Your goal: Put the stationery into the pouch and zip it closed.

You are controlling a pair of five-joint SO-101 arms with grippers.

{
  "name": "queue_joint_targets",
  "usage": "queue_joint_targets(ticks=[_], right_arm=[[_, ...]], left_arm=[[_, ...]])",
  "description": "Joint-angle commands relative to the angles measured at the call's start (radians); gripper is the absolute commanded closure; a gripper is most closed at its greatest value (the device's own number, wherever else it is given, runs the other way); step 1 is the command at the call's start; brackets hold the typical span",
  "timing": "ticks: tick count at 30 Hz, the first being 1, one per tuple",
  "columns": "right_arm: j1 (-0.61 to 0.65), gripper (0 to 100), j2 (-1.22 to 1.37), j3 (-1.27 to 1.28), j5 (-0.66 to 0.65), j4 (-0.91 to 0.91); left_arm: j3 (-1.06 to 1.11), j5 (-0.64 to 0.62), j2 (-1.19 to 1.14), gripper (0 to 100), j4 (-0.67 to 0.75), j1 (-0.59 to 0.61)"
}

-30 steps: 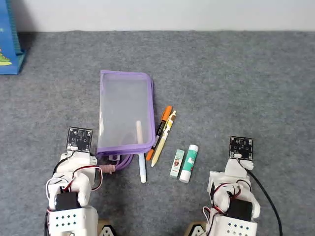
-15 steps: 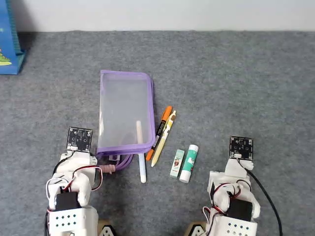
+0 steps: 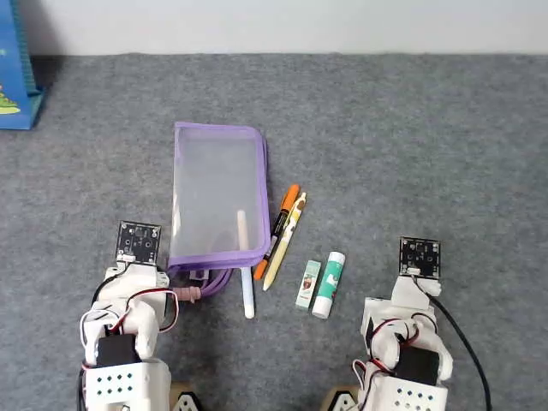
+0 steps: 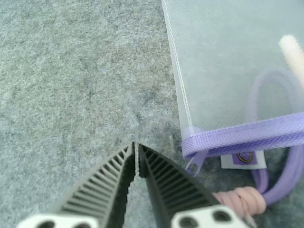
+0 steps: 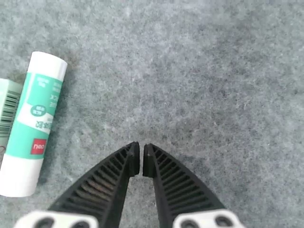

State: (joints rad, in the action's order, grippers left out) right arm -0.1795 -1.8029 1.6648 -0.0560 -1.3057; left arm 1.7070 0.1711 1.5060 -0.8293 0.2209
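The left gripper [image 4: 137, 149] and right gripper [image 5: 141, 151] are shown closed and empty. The glue stick [image 5: 32, 118], just beside the right gripper, is best gripped across its middle.

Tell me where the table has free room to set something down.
Free: the wide patch right of the glue stick, and the strip between pouch and blue box. Crowded: pouch to glue stick, where pens lie close.
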Motion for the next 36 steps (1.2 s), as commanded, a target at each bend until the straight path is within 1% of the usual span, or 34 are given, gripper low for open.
queue_joint_targets(ticks=[1, 6, 13, 18, 23, 26, 28, 32, 36], right_arm=[[-0.005, 96.6, -0.012, 0.018, -0.008, -0.005], [0.004, 96.5, -0.012, 0.018, -0.006, -0.005], [0.130, 96.5, -0.012, 0.018, -0.008, -0.005], [0.122, 96.2, -0.012, 0.011, -0.008, -0.002], [0.179, 96.5, -0.012, -0.107, -0.002, 0.007], [0.206, 96.6, -0.012, -0.169, 0.009, 0.087], [0.223, 96.7, -0.012, -0.203, 0.051, 0.111], [0.286, 96.7, -0.012, -0.276, 0.063, 0.093], [0.407, 96.7, -0.010, -0.342, 0.071, 0.090]], left_arm=[[-0.016, 0.006, 0.011, 99, 0.002, 0.003], [-0.016, 0.006, 0.011, 99, 0.002, 0.003], [-0.016, 0.006, 0.011, 99, 0.002, 0.003], [-0.016, 0.006, 0.011, 99, 0.002, 0.003], [-0.016, 0.006, 0.011, 99, 0.002, 0.003], [-0.016, 0.006, 0.011, 99, 0.002, 0.003], [-0.016, 0.006, 0.011, 99, 0.002, 0.003], [-0.016, 0.006, 0.011, 99, 0.002, 0.003], [-0.016, 0.006, 0.011, 99, 0.002, 0.003]])
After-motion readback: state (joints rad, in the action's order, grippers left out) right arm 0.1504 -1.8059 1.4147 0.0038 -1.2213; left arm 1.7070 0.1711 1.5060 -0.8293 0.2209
